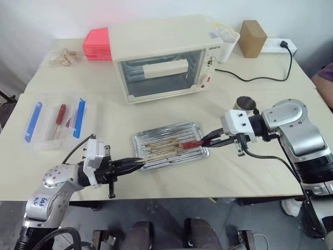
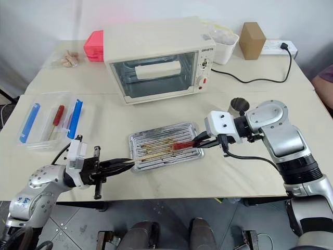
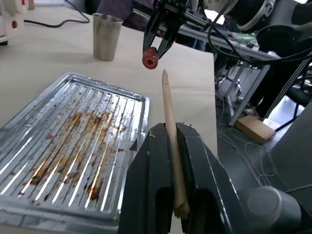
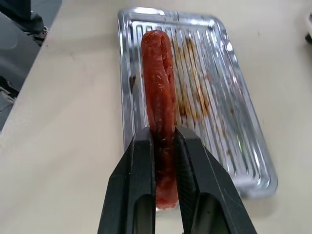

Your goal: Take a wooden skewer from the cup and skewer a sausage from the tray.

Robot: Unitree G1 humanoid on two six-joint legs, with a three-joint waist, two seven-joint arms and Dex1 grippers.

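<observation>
The silver ridged tray (image 1: 137, 140) with brown grease stains lies near the table's front edge. My right gripper (image 1: 203, 140) is shut on the red sausage (image 4: 158, 87) and holds it a little above the tray's right end. Its free end (image 3: 150, 59) points toward my left gripper. My left gripper (image 1: 139, 163) sits at the tray's left front corner, shut on the wooden skewer (image 3: 167, 97). The skewer's pointed tip aims across the tray at the sausage, with a gap between them. The steel cup (image 1: 243, 103) stands behind the right gripper.
A white toaster oven (image 1: 161, 62) stands behind the tray. A clear plastic box (image 1: 54, 122) with blue latches lies at the left. A pink box (image 1: 97, 44), a white container (image 1: 226, 44), a brown box (image 1: 252, 37) and a black cable (image 1: 260, 79) line the back.
</observation>
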